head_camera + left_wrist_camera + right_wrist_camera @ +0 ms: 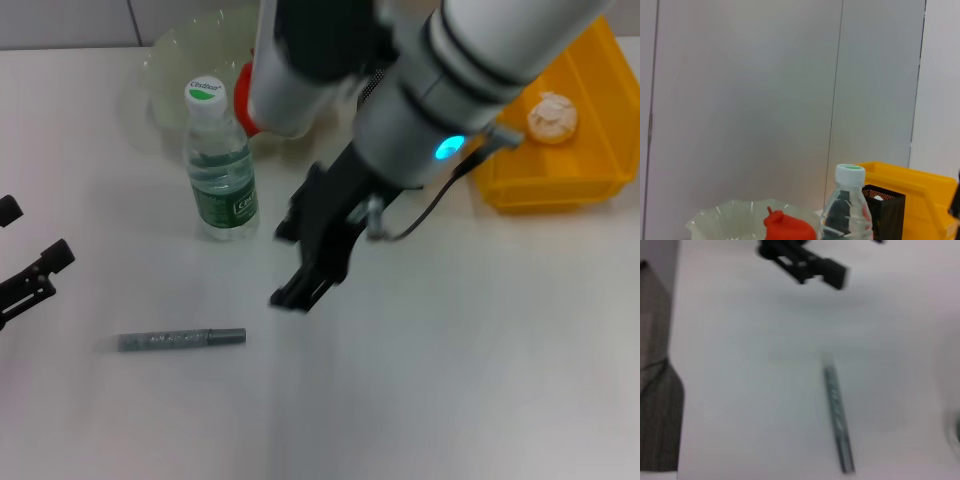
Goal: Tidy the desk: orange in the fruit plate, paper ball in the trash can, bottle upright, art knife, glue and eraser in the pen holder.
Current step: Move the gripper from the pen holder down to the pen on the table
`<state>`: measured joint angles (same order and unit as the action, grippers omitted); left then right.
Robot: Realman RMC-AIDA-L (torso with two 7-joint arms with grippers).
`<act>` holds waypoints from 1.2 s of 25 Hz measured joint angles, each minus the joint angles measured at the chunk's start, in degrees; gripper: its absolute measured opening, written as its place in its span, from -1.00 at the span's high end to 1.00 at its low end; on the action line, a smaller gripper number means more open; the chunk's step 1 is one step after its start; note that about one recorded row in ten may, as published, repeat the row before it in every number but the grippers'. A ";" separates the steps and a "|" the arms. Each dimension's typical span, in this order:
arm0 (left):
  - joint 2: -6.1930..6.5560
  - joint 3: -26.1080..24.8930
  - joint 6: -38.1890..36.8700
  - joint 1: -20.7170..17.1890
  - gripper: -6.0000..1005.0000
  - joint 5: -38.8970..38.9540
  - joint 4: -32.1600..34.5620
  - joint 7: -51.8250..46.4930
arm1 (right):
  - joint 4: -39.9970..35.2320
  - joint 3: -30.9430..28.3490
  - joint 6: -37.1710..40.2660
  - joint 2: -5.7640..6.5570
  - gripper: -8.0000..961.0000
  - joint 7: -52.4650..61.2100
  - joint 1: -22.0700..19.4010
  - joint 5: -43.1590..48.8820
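Right gripper (300, 290) hangs over mid-worktop (450, 380), just in front of the upright bottle (222, 170); its jaws are parted. Left gripper (30, 275) sits at the worktop's left edge, jaws parted, nothing between them; the right wrist view also catches it (802, 262).

Grey art knife (182, 339) lies flat on the worktop between the two grippers, clear of both; seen lengthwise in the right wrist view (838, 420).

Fruit plate (170, 60) behind the bottle, a red item (789, 227) in it. Paper ball (553, 117) rests inside the yellow bin (590, 150) at far right. Black mesh pen holder (884, 210) stands beside the bin.
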<state>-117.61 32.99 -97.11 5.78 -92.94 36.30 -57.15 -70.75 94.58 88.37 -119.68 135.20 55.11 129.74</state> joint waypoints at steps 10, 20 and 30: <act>-0.10 -0.65 0.01 -0.52 -0.66 -0.67 0.00 0.13 | 14.79 16.79 -24.51 -0.16 -0.46 -11.09 0.29 -13.43; -0.14 -0.62 0.00 -1.01 -0.66 -0.73 -0.95 1.37 | 18.04 30.01 -38.67 -0.20 -0.42 -11.73 0.81 -21.11; -0.26 -0.26 -0.06 -0.97 -0.66 -0.75 -1.32 2.17 | 20.94 33.32 -42.20 -0.20 -0.39 -11.57 1.12 -25.56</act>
<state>-117.88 32.73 -97.18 4.82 -93.70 34.98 -54.98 -49.80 127.90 46.17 -119.88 123.63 56.22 104.18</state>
